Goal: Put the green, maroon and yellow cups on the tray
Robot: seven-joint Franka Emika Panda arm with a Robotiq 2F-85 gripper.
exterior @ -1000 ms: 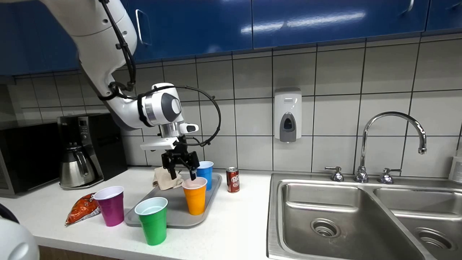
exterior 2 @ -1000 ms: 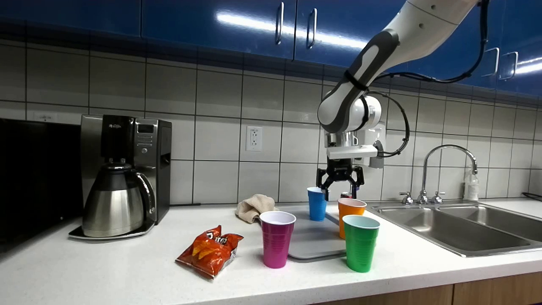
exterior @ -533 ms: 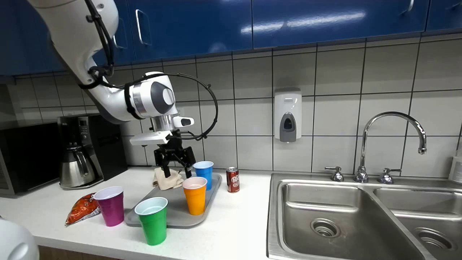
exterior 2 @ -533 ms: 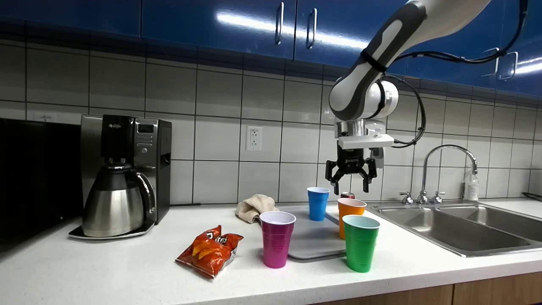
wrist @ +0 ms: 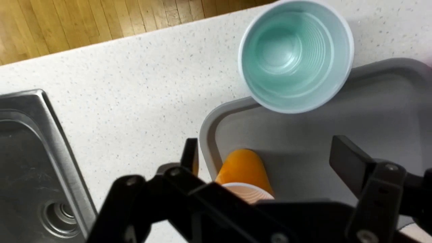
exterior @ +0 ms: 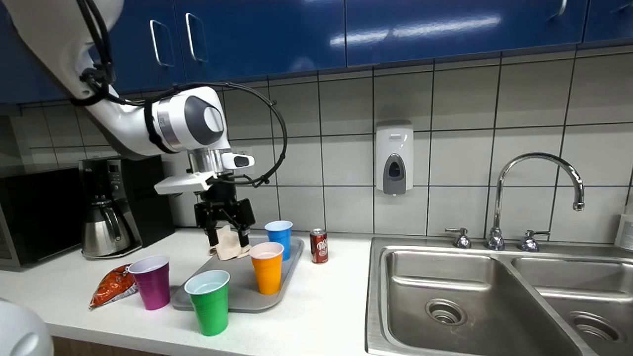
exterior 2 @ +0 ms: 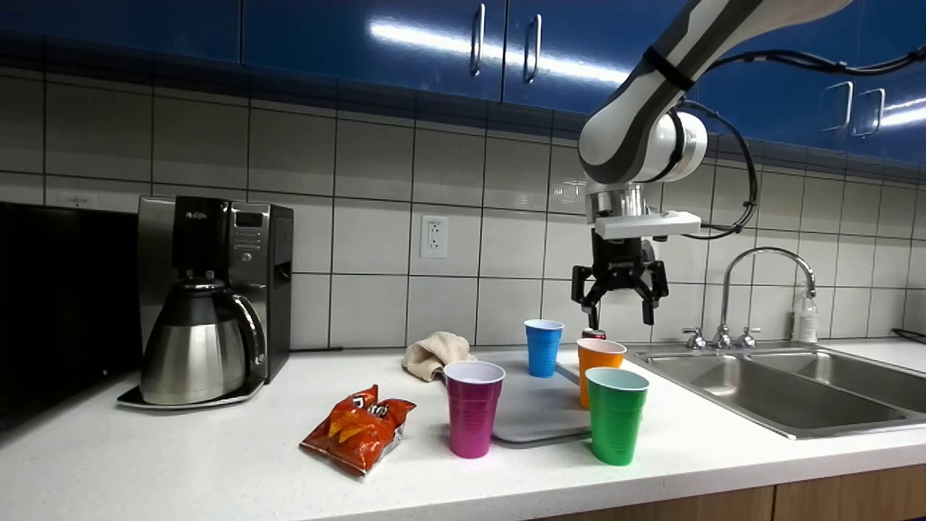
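Observation:
The yellow cup, orange in colour, stands upright on the grey tray in both exterior views (exterior: 267,272) (exterior 2: 599,365); it also shows in the wrist view (wrist: 244,167). The tray (exterior: 241,286) (exterior 2: 535,414) (wrist: 303,141) lies on the counter. The green cup (exterior: 210,306) (exterior 2: 616,420) (wrist: 293,57) stands on the counter by the tray's front edge. The maroon cup (exterior: 152,284) (exterior 2: 474,412) stands on the counter beside the tray's front corner. My gripper (exterior: 228,241) (exterior 2: 621,320) (wrist: 266,152) is open and empty, above cup height over the tray area.
A blue cup (exterior: 280,238) (exterior 2: 542,351) stands at the tray's back. A beige cloth (exterior: 229,247) (exterior 2: 436,354) lies at its edge. A soda can (exterior: 319,246), a chip bag (exterior 2: 358,428), a coffee maker (exterior 2: 217,304) and the sink (exterior: 445,277) are around.
My open gripper has moved away from the yellow cup, shifting left in an exterior view and right and slightly up in an exterior view. The cups and tray have not moved.

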